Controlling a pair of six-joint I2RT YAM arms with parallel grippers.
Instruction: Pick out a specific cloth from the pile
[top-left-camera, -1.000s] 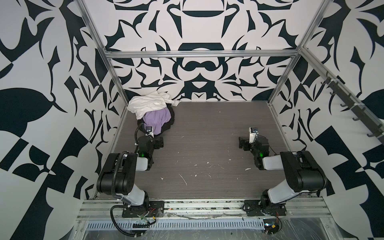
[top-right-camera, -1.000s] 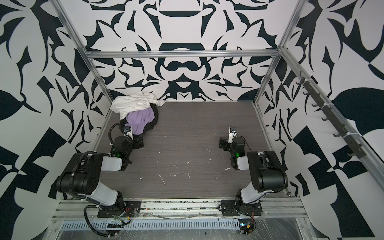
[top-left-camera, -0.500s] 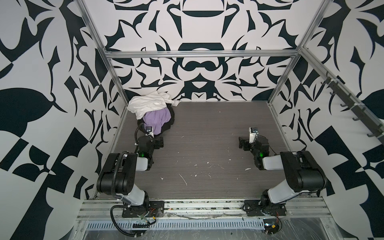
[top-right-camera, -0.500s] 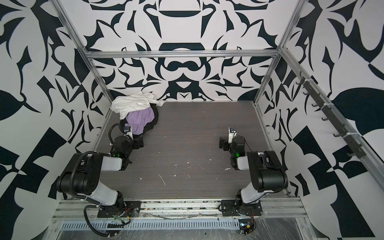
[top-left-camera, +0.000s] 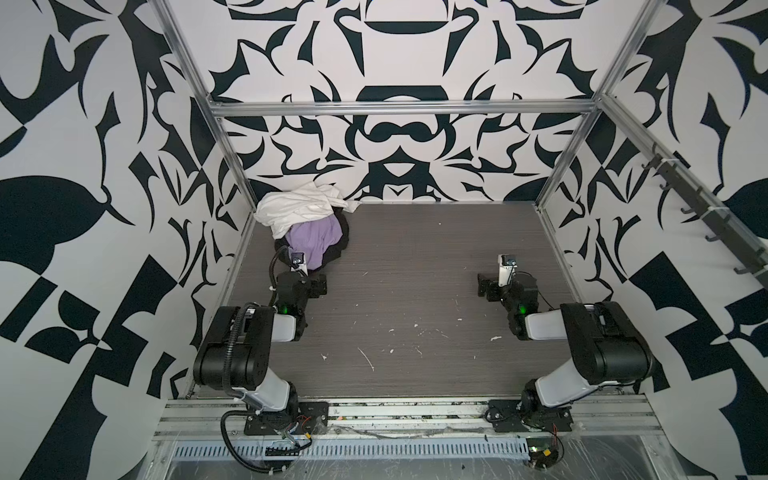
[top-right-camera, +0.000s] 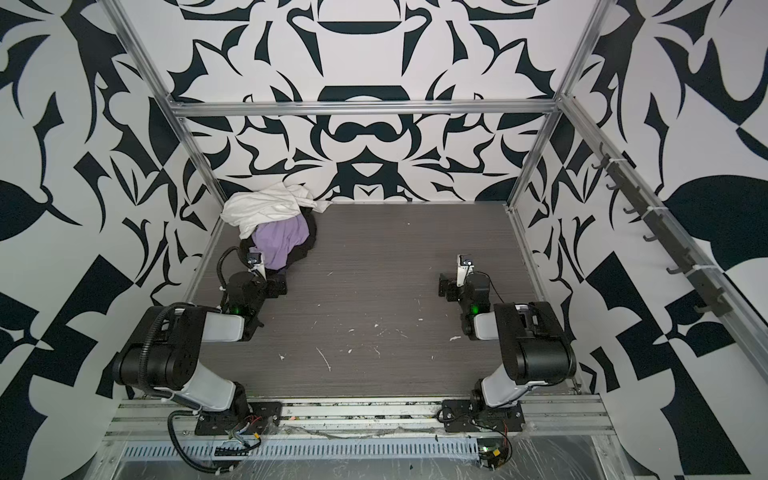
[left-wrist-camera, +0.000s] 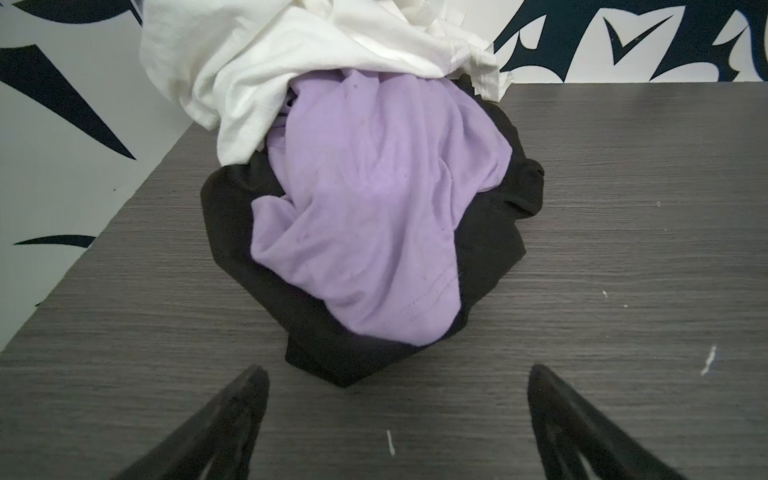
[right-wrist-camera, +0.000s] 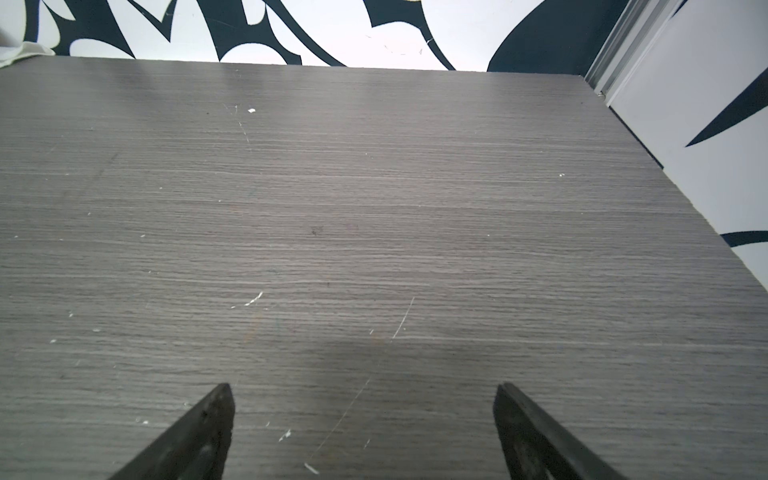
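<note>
Over in the far left corner of the tabletop (top-left-camera: 415, 249), tucked against the black-and-white patterned walls, sits the pile (top-right-camera: 277, 226). Its top and back are an off-white cloth (top-left-camera: 297, 208), bunched and leaning on the wall. Under that, draped down the front, is the lavender cloth (top-left-camera: 313, 241), thin and creased; the left wrist view shows a line of stitching near its lower edge (left-wrist-camera: 374, 208). A black cloth (left-wrist-camera: 490, 232) lies at the bottom, showing on both sides of the lavender one and spreading onto the wood-grain surface in front.

Facing the pile, the left gripper (left-wrist-camera: 395, 374) hangs low over the tabletop with its jaws spread wide and nothing between them. The nearest fold of the black cloth lies just ahead of its tips, and I see no contact.

Across on the right side, well apart from the pile, the right gripper (right-wrist-camera: 361, 390) is likewise spread wide and empty, looking over bare tabletop flecked with small white scuffs. Only a corner of the off-white cloth (right-wrist-camera: 16, 54) shows at the edge of its wrist view.
</note>
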